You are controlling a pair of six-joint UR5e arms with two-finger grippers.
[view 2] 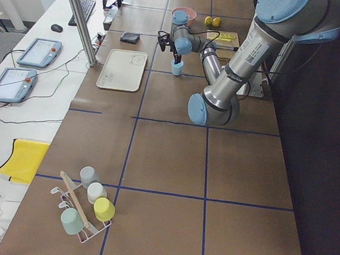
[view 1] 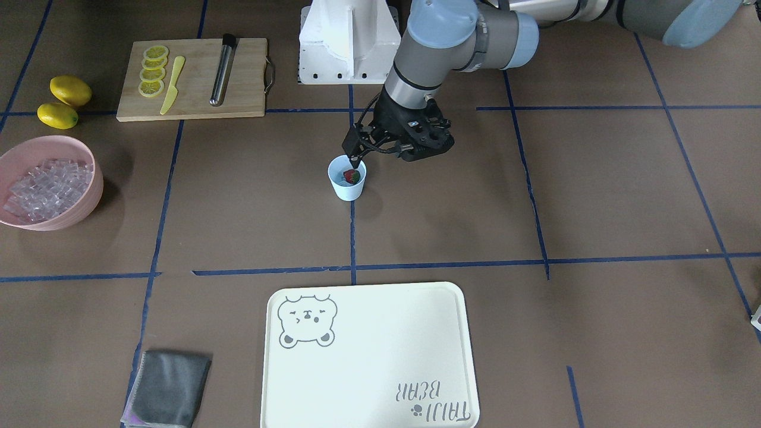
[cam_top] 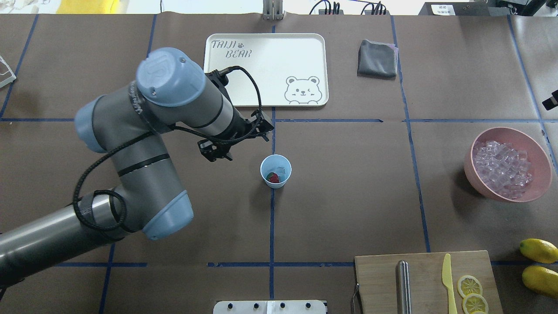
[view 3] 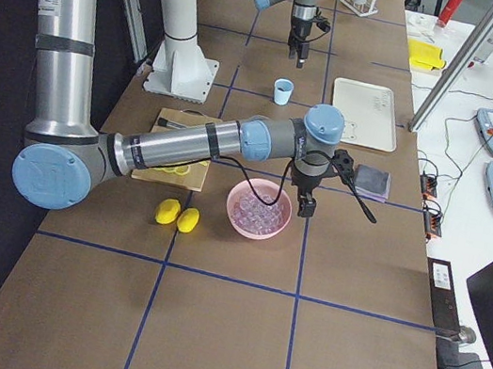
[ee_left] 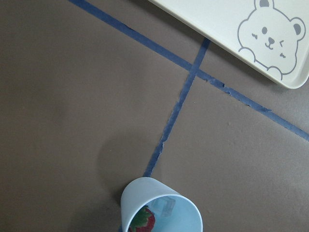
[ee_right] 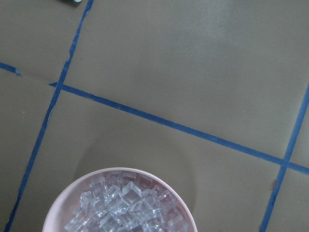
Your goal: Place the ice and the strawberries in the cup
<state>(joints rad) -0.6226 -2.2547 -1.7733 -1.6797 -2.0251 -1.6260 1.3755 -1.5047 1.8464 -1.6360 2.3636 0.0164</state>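
Observation:
The light-blue cup [view 1: 346, 191] stands mid-table on a blue tape line. It holds the red strawberry [view 1: 352, 176] and a clear ice cube [ee_left: 164, 207]. Both show in the overhead view, the strawberry [cam_top: 273, 177] beside the ice [cam_top: 279, 170]. My left gripper [view 1: 355, 151] hovers just above and behind the cup's rim, looks open, and is empty. The pink bowl [view 1: 89, 199] is full of ice cubes [view 1: 47, 190]. My right gripper [view 3: 305, 204] hangs beside the bowl [view 3: 234, 213]. It is open.
A cutting board [view 1: 244, 77] carries lemon slices [view 1: 153, 71], a yellow knife [view 1: 172, 85] and a metal rod [view 1: 222, 70]. Two lemons [view 1: 64, 100] lie near the bowl. A cream bear tray [view 1: 368, 356] and a grey cloth [view 1: 168, 395] lie at the far side.

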